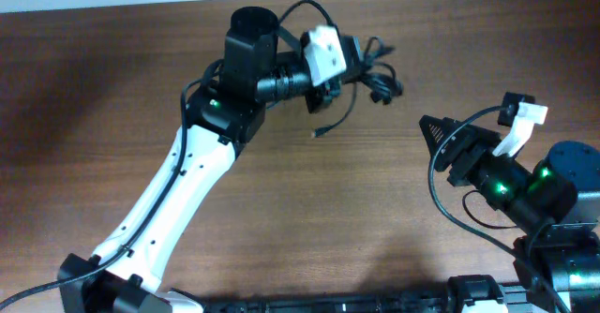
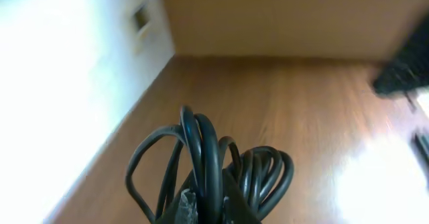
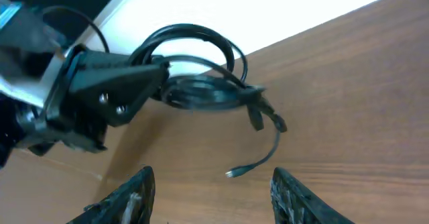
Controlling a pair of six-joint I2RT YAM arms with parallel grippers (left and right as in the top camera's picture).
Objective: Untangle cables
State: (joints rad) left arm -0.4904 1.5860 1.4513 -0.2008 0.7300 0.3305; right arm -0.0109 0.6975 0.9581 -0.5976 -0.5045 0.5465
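The cables (image 1: pixel 370 69) are a bundle of thin black looped cords held above the wooden table at the far middle. My left gripper (image 1: pixel 349 58) is shut on the bundle; in the left wrist view the loops (image 2: pixel 214 170) rise from between its fingers (image 2: pixel 209 207). In the right wrist view the bundle (image 3: pixel 201 83) hangs from the left gripper (image 3: pixel 157 73), with one strand dangling to a small silver-tipped plug (image 3: pixel 232 173). That plug end also shows in the overhead view (image 1: pixel 319 132). My right gripper (image 1: pixel 433 137) is open and empty, to the right of the bundle; its fingers (image 3: pixel 211 194) frame the dangling plug.
The wooden table (image 1: pixel 103 97) spreads left and front. A white wall and a beige wall with a corner show in the left wrist view (image 2: pixel 167 29). The right arm's own thick wire (image 1: pixel 450 210) loops beside its wrist.
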